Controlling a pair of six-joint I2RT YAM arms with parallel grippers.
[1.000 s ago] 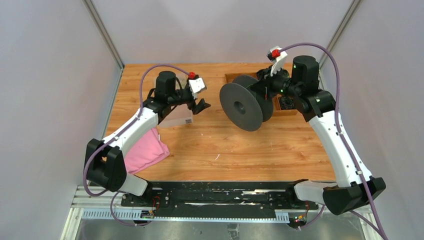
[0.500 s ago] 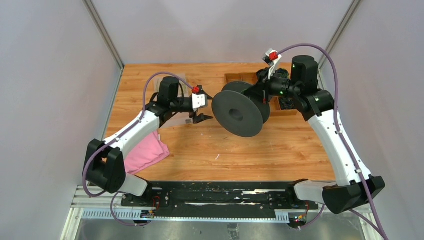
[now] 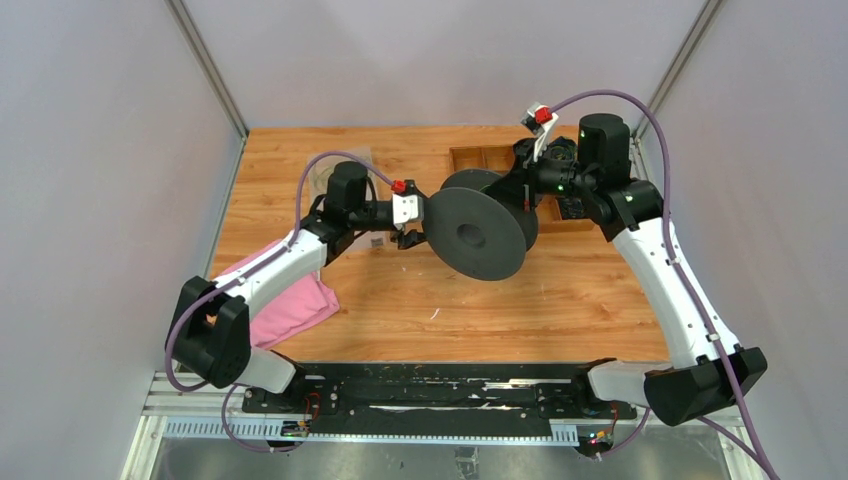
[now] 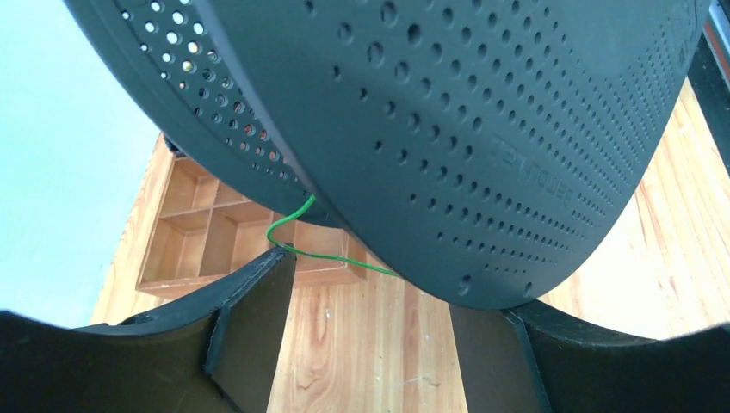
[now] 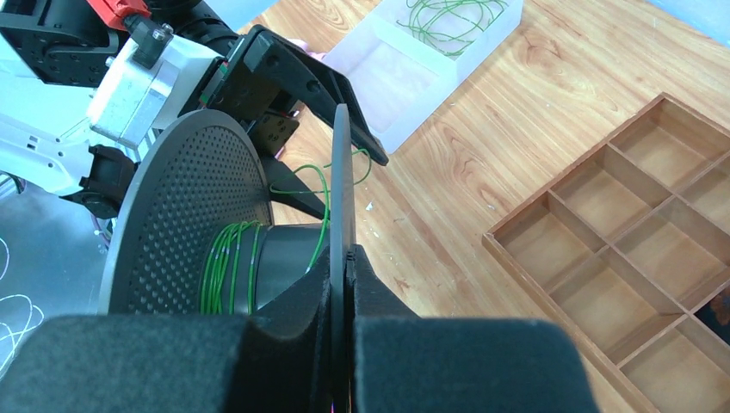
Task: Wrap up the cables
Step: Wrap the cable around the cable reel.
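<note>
The big black spool (image 3: 478,235) hangs above the table's middle, with my right gripper (image 5: 344,258) shut on the rim of its far flange (image 5: 342,172). Green cable (image 5: 228,267) is wound in a few turns round the hub, and a loose loop (image 4: 288,228) trails off it. My left gripper (image 3: 410,226) is open at the spool's left edge. The near flange (image 4: 482,129) sits just above its jaws. The cable loop touches the tip of the left finger (image 4: 250,327), and it crosses between the jaws to the near flange. More green cable lies coiled in a clear box (image 5: 430,34).
A wooden compartment tray (image 3: 478,156) sits behind the spool, seen close in the right wrist view (image 5: 637,232). The clear box (image 3: 325,175) lies under the left arm. A pink cloth (image 3: 290,305) lies at the table's left front.
My left gripper has swung right and come up to the spool's left rim, its jaws narrowing a little. The right arm has brought the spool slightly left and nearer.
</note>
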